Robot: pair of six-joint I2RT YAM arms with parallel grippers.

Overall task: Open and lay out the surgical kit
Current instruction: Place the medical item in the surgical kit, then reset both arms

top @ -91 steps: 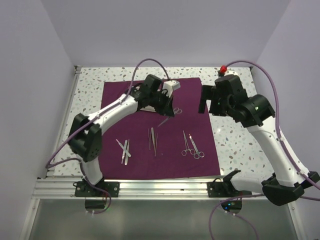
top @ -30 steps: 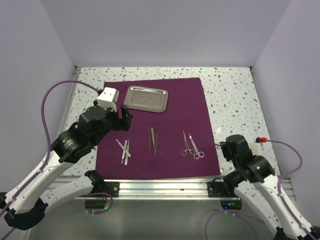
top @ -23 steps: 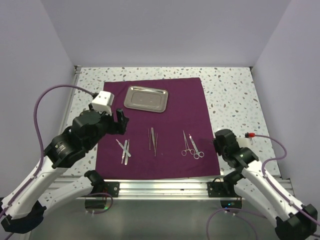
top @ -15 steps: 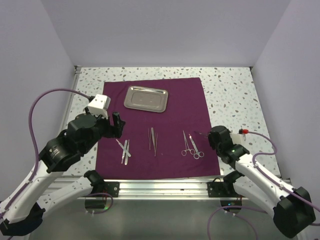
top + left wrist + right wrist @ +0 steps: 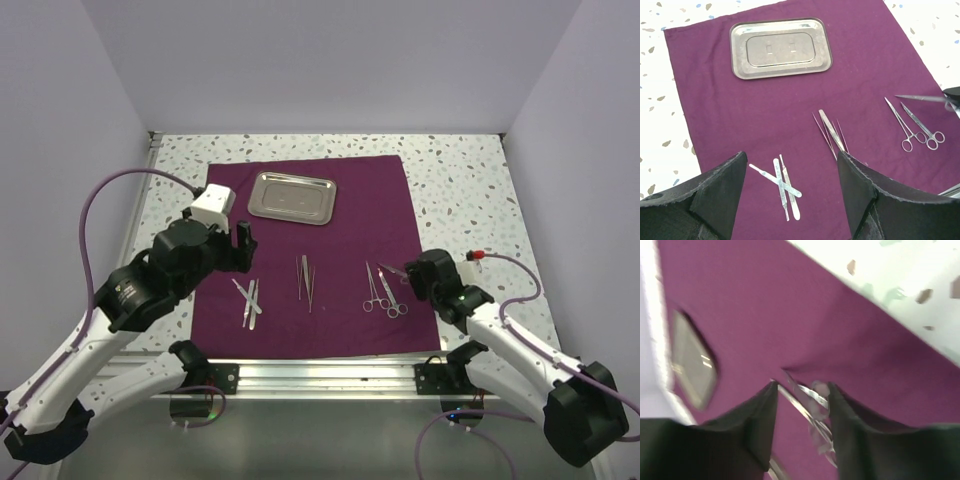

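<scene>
From above: purple cloth [image 5: 330,240] spread flat on the speckled tabletop [image 5: 465,190], steel tray [image 5: 292,197] at its far side. Three clusters in a row nearer the arms, all lying on the cloth, well apart from the tray: small knives [image 5: 248,300] on the left, tweezers [image 5: 305,278] in the middle, two forceps [image 5: 385,292] on the right. Above the cloth's left part, the left hand [image 5: 243,245], blocking a patch beside the knives. Low at the cloth's right edge, the right hand [image 5: 408,270], just beside the forceps; grip too small to read here. Purple cables [image 5: 84,250] looping off both arms.

Left wrist next: fingers [image 5: 720,187] spread wide, released, gripping nothing, framing knives and tweezers. Tray's stamped bottom in plain sight, two small slots in the middle. And there at the right edge, barely a glint from above: a thin silver tool [image 5: 920,97] jutting from the right hand, tip pointing across the cloth just beyond the forceps.

Right wrist: badly blurred. Fingers [image 5: 752,425] opening around that shiny tool, letting go by the look of it; cloth beyond, tray a smear at far left.
</scene>
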